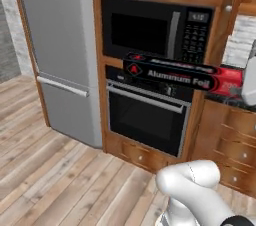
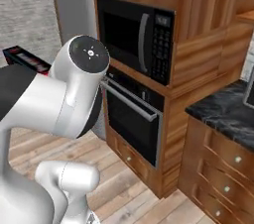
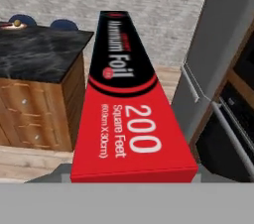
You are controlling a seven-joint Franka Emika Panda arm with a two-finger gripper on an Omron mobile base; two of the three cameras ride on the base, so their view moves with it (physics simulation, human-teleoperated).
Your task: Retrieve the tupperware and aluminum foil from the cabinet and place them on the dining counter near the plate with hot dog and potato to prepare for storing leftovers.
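Wooden kitchen units surround you, with a plank floor (image 1: 55, 170) below and a grey brick wall (image 3: 149, 10) beyond. You carry the aluminum foil (image 1: 182, 76) in the air: in the left base view the black box with its red end hangs level in front of the microwave (image 1: 155, 30) and the wall oven (image 1: 145, 117), well clear of any surface, and in the hand view it runs straight out from the hand, red end nearest. The gripper itself shows on both sides of the box, closed on the red end. Beside the foil stands the steel refrigerator (image 1: 60, 55). Farther off, in the hand view, the dining counter (image 3: 39, 54) of black marble sits to the left, with something small and orange-rimmed at its far corner, probably the plate (image 3: 12, 25), though it is too small to be sure. So the foil looks fetched but not yet set down; placing it near the plate remains, and the tupperware's part cannot be judged.
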